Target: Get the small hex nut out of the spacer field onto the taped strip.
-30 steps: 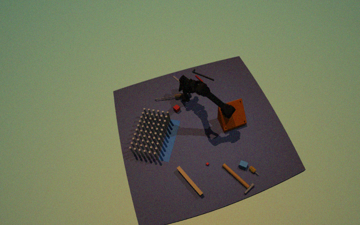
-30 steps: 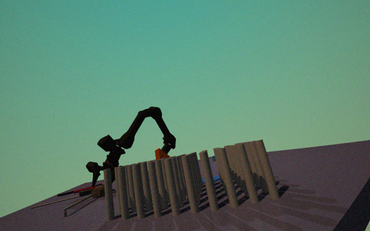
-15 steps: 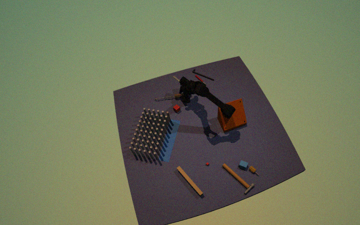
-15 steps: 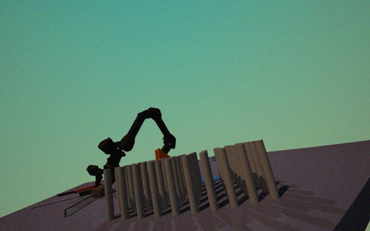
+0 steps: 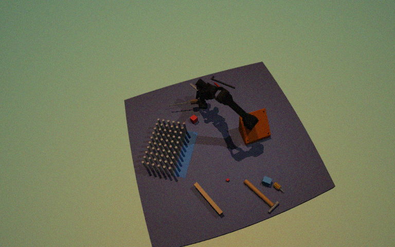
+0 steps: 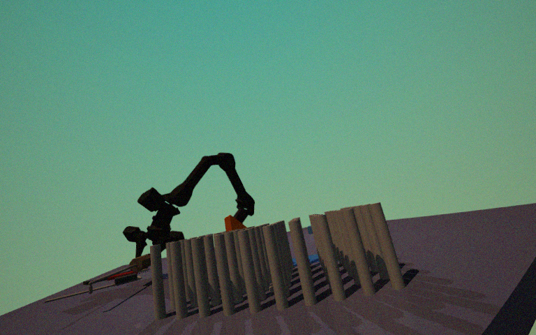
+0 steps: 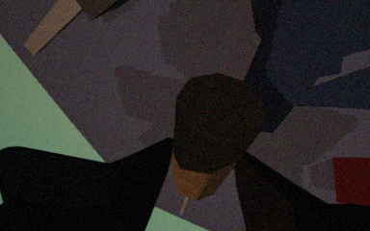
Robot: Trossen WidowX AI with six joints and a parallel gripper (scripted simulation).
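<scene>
My gripper (image 5: 198,102) (image 6: 148,256) (image 7: 204,150) is shut on the wooden handle of a thin-rod tool. The handle (image 5: 194,101) (image 6: 139,262) (image 7: 190,183) sits between the fingers. The rod (image 5: 180,103) points away from the arm, toward the table's far left, with a short bent end visible in the exterior view. Its shadow lies apart from it, so the tool is off the table. The metal spacers (image 5: 165,145) (image 6: 201,272) stand upright in rows, well clear of the tool. The blue taped strip (image 5: 189,158) (image 6: 312,258) runs along their front. The nut cannot be made out.
A red cube (image 5: 193,118) (image 7: 354,180) lies between the gripper and the spacers. A dark bent-ended tool (image 5: 223,82), a red piece (image 5: 216,84) and a pale stick (image 5: 193,86) (image 7: 53,26) lie behind the hand. A wooden bar (image 5: 208,198), a hammer (image 5: 259,193) and a blue block (image 5: 267,180) lie opposite.
</scene>
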